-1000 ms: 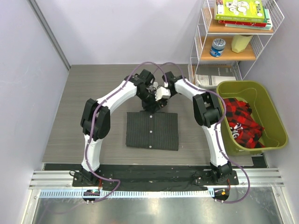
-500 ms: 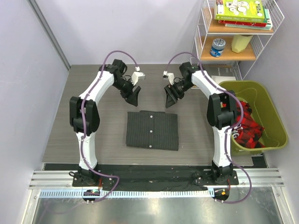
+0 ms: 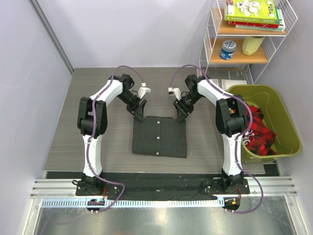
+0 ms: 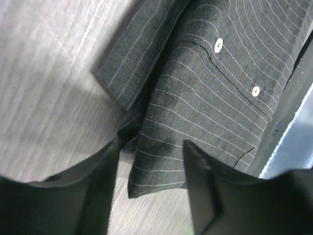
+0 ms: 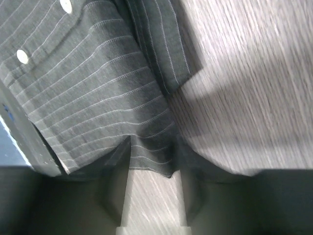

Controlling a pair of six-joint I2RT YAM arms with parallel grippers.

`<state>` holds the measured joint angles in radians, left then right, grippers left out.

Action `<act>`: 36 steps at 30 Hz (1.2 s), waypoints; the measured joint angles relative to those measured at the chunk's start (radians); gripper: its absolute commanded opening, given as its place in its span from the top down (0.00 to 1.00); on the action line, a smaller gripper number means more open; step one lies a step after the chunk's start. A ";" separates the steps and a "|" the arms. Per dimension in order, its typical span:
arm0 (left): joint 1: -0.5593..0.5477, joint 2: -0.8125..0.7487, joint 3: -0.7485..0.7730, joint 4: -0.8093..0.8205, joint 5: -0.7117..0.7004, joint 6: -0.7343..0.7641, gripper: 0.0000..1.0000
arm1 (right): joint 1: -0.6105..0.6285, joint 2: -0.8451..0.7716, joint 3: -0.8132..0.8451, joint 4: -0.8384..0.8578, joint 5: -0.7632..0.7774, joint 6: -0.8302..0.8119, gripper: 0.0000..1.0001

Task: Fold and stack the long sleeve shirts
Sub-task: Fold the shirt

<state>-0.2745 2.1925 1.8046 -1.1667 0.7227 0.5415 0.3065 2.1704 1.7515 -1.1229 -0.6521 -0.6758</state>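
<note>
- So, one pinstriped shirt [image 3: 159, 137] is seen folded into a tidy rectangle, laid flat on the grey wood-grain table [image 3: 88, 137] about midway between the two arms, with the button strip facing up
- Small white buttons [image 4: 218, 44] are lined up along that strip, and fine pale stripes can be made out across the dark cloth in both wrist views
- At the shirt's far left corner the left gripper [image 3: 138, 112] is tipped down at the cloth, and the right gripper [image 3: 182, 111] is mirrored at the far right corner
- From the left wrist, the left gripper [image 4: 151, 144] is shown released: its fingers [image 4: 93, 196] are spread apart, with a corner of the shirt [image 4: 205, 112] sitting in the gap and bare table visible between them, so nothing is pinched
- One fingertip looks close to the folded edge, but whether it's actually touching can't be told
- Same deal on the right wrist: the right gripper [image 5: 152, 147] is unclenched, its blurry fingers [image 5: 112, 186] are set either side of the shirt [image 5: 98, 88] corner, and no cloth is clamped
- Off to the right, an olive-green bin [image 3: 288, 142] is parked beside the table with red-and-black plaid cloth [image 3: 254, 129] heaped inside
- Behind the bin a white wire shelf [image 3: 208, 44] is stocked with books, a pale yellow cup and a small tin
</note>
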 measured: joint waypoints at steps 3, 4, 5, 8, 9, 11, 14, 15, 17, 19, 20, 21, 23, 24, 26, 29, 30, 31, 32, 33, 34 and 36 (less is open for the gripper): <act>0.002 0.002 -0.007 -0.008 0.012 -0.008 0.88 | 0.000 0.000 -0.005 0.000 0.019 -0.008 0.99; 0.005 0.004 -0.003 -0.014 0.016 -0.013 0.94 | 0.000 0.000 -0.005 0.001 0.024 -0.013 0.99; 0.007 0.007 0.006 -0.023 0.023 -0.015 0.98 | -0.001 0.000 -0.005 0.000 0.032 -0.007 0.99; 0.017 0.017 0.041 -0.029 0.036 -0.032 1.00 | -0.009 0.000 0.004 0.002 0.048 0.006 0.99; 0.021 0.018 0.047 -0.025 0.038 -0.040 1.00 | -0.010 0.000 0.008 0.004 0.053 0.012 0.99; 0.029 0.022 0.058 -0.010 0.037 -0.059 1.00 | -0.014 0.000 0.019 0.031 0.065 0.035 0.99; 0.036 0.056 0.085 0.022 0.019 -0.088 1.00 | -0.015 0.006 0.029 0.085 0.090 0.072 0.99; 0.037 0.072 0.090 0.037 0.006 -0.097 1.00 | -0.015 0.018 0.040 0.097 0.100 0.085 0.99; 0.037 0.109 0.092 0.069 -0.028 -0.124 1.00 | -0.015 0.053 0.070 0.123 0.117 0.112 0.99; 0.037 0.151 0.102 0.094 -0.062 -0.157 1.00 | -0.014 0.096 0.087 0.171 0.134 0.143 0.99; 0.037 0.174 0.114 0.101 -0.066 -0.183 1.00 | -0.013 0.112 0.087 0.189 0.142 0.157 0.99; 0.038 0.187 0.132 0.090 -0.067 -0.206 1.00 | -0.013 0.125 0.093 0.194 0.140 0.182 0.99; 0.038 0.190 0.155 0.100 -0.100 -0.232 0.90 | -0.013 0.125 0.096 0.216 0.160 0.209 0.95; 0.037 0.193 0.167 0.108 -0.116 -0.244 0.83 | -0.012 0.125 0.098 0.226 0.167 0.225 0.86; 0.038 0.195 0.182 0.120 -0.138 -0.254 0.68 | -0.010 0.125 0.100 0.241 0.179 0.254 0.54; 0.053 0.181 0.176 0.136 -0.134 -0.277 0.48 | -0.010 0.105 0.100 0.245 0.192 0.299 0.26; 0.064 0.148 0.130 0.173 -0.116 -0.288 0.43 | -0.012 0.087 0.092 0.255 0.201 0.306 0.20; 0.073 0.118 0.095 0.188 -0.112 -0.290 0.39 | -0.014 0.072 0.085 0.260 0.204 0.319 0.12; 0.087 0.071 0.037 0.211 -0.097 -0.300 0.27 | -0.018 0.046 0.069 0.264 0.199 0.329 0.04; 0.101 0.013 -0.027 0.230 -0.081 -0.307 0.23 | -0.021 0.013 0.045 0.269 0.190 0.341 0.03; 0.111 -0.053 -0.086 0.237 -0.060 -0.312 0.22 | -0.023 -0.031 0.016 0.269 0.175 0.355 0.02; 0.131 -0.198 -0.199 0.258 -0.008 -0.338 0.24 | -0.029 -0.140 -0.060 0.279 0.124 0.376 0.02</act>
<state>-0.1432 1.9949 1.6054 -0.9085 0.7143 0.2031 0.2771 2.0308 1.6917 -0.8440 -0.5282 -0.3000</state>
